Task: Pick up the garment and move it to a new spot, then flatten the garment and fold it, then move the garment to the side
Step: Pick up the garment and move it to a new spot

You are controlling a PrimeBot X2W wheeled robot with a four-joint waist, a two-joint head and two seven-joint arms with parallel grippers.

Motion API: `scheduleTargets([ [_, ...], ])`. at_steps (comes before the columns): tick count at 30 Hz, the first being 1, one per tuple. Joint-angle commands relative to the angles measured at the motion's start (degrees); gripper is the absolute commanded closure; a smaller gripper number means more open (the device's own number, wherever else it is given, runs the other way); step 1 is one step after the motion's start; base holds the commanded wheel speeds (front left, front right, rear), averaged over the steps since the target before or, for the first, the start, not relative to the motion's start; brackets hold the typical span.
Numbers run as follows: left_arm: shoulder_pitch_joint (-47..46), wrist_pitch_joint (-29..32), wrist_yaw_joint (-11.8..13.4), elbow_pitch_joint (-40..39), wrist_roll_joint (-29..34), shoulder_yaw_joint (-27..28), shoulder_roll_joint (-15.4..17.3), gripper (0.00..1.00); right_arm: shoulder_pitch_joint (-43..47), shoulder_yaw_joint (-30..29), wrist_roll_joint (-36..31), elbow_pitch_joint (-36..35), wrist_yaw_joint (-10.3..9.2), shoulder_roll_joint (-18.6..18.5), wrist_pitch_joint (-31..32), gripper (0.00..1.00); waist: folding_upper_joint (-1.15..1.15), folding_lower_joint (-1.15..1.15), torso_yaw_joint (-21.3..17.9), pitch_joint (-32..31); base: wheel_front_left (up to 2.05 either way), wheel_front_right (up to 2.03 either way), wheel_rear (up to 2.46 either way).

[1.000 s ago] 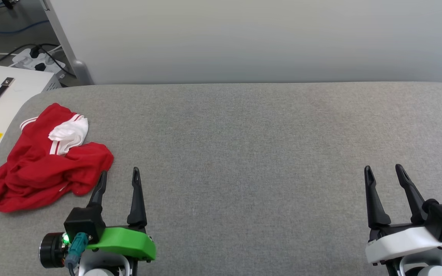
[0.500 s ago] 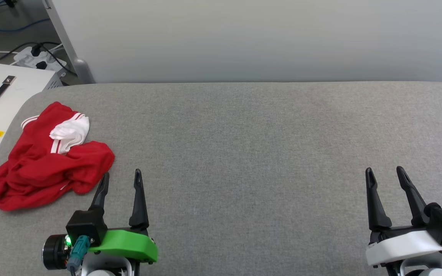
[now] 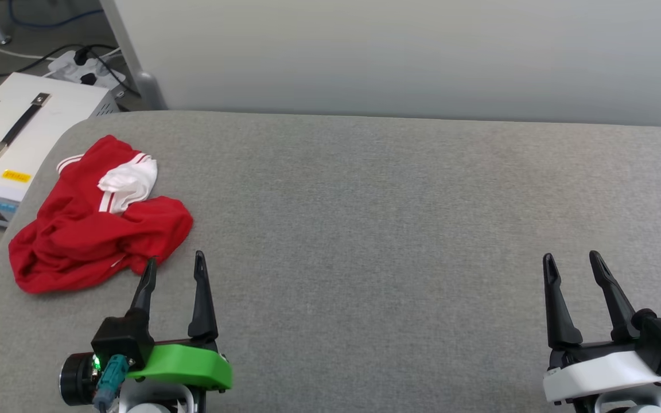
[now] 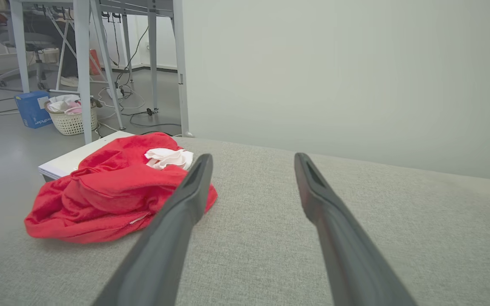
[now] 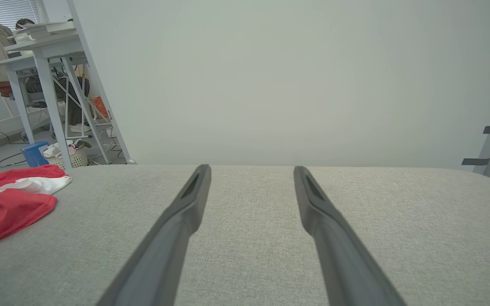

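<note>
Since 1 s ago the whole head view has slid and tilted, so the camera has turned toward the robot's left. The garment (image 3: 86, 241) sits more inward in that view, but that is no move of its own. Against the cloth, the left gripper (image 3: 174, 258) looks little changed: its outer fingertip meets the heap's near right edge in the picture, as it did before. The right gripper (image 3: 570, 256) looks unchanged.

The garment lies crumpled at the far left end of the grey surface (image 3: 393, 229), near the rounded corner, with a white sleeve on top and a white box (image 3: 20, 137) just beyond the edge. It has no clean long axis and spreads mostly left to right.

From the left gripper (image 4: 251, 155), the garment (image 4: 113, 191) lies ahead and to the left of the fingers, just beside the outer one. From the right gripper (image 5: 251, 166), the garment (image 5: 11, 204) is well apart, far off to the left. The left arm is plainly the nearer and likely makes the pick.

Both pairs of 2 fingers are fully open and hold nothing.
</note>
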Motion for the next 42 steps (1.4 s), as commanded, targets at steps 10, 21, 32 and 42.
scheduleTargets([
  [10,-2.27,-1.34,0.94,0.03,-2.37,1.87,-0.25,0.0,-0.73,1.07,-0.94,-1.14,-0.04,-0.04,-1.26,0.0,0.0,0.0,7.69,2.59,0.0,0.0,0.0],
  [21,-2.39,-1.34,1.37,0.45,-4.19,2.79,-0.25,0.0,-1.82,1.96,-2.39,-2.07,-0.04,-0.04,-1.26,0.0,0.0,0.0,15.33,3.68,0.0,0.0,0.0],
  [32,-2.73,-1.34,1.4,0.78,-5.74,3.59,-0.25,0.0,-2.73,2.3,-3.22,-2.78,-0.04,-0.04,-1.26,0.0,0.0,0.0,20.84,4.93,0.0,0.0,0.0],
  [42,-3.27,-1.34,0.51,2.02,-6.55,4.52,-0.25,0.0,-2.89,2.4,-3.55,-2.79,-0.04,-0.04,-1.26,0.0,0.0,0.0,22.09,5.32,0.0,0.0,0.0],
])
